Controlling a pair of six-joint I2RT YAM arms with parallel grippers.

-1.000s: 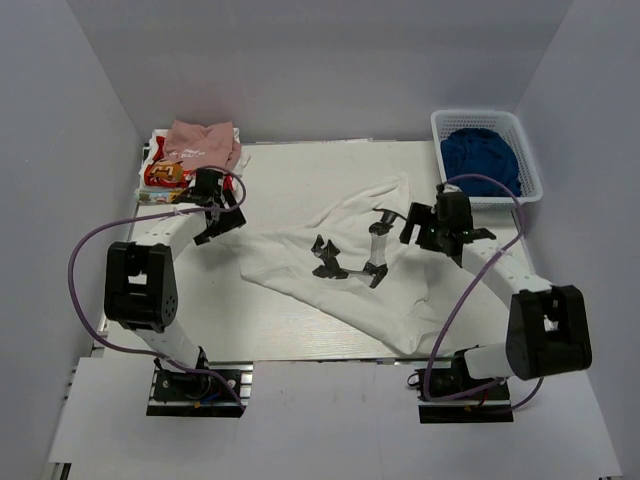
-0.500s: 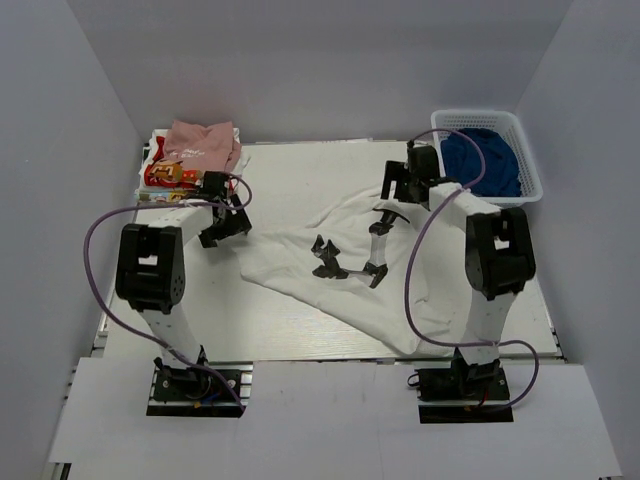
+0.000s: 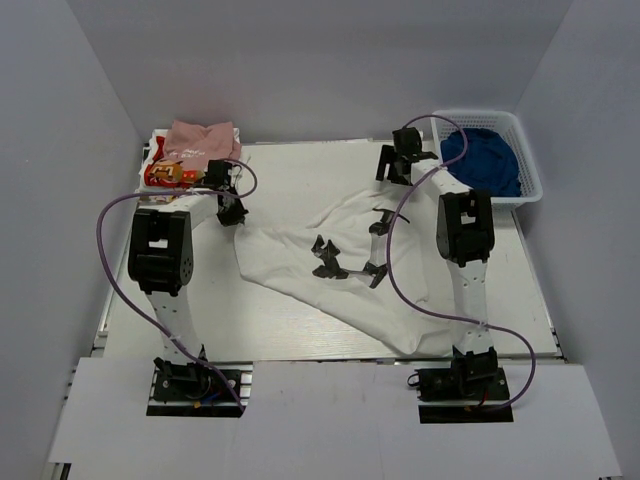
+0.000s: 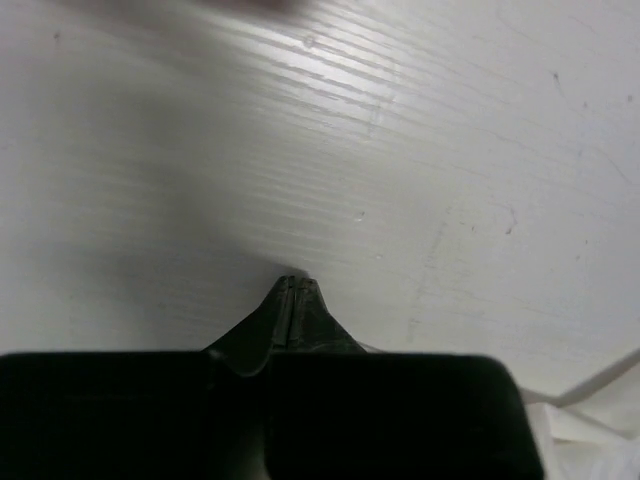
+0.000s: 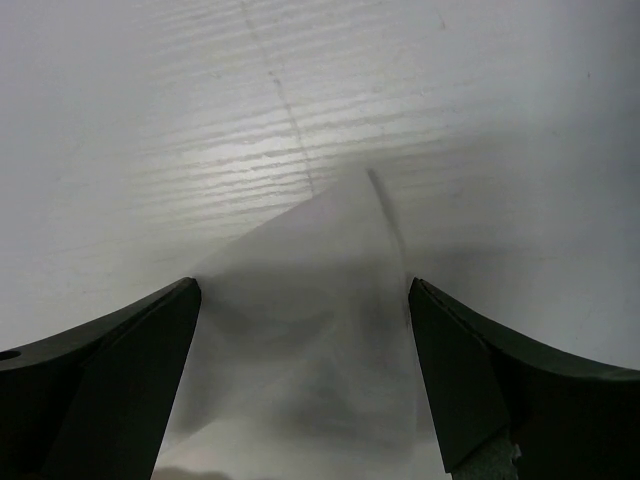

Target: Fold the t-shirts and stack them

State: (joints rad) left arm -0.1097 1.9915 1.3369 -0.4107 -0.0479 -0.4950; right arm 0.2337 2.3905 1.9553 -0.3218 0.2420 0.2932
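Both my grippers are sitting at shirt [image 3: 330, 290] corners: left gripper [image 4: 297, 284] closed, catch unseen; right gripper [image 5: 302, 288] open astride cloth, wanting a deep bite.

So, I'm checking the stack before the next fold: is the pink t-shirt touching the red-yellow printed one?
Touching. The top view shows the pink t-shirt lying partly on the red-yellow printed t-shirt, no gap between them.

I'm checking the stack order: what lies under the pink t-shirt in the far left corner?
Under the pink t-shirt lies a t-shirt with red-yellow print, and only its near left edge sticks out. The rest of it, and anything else between or below them, is covered.
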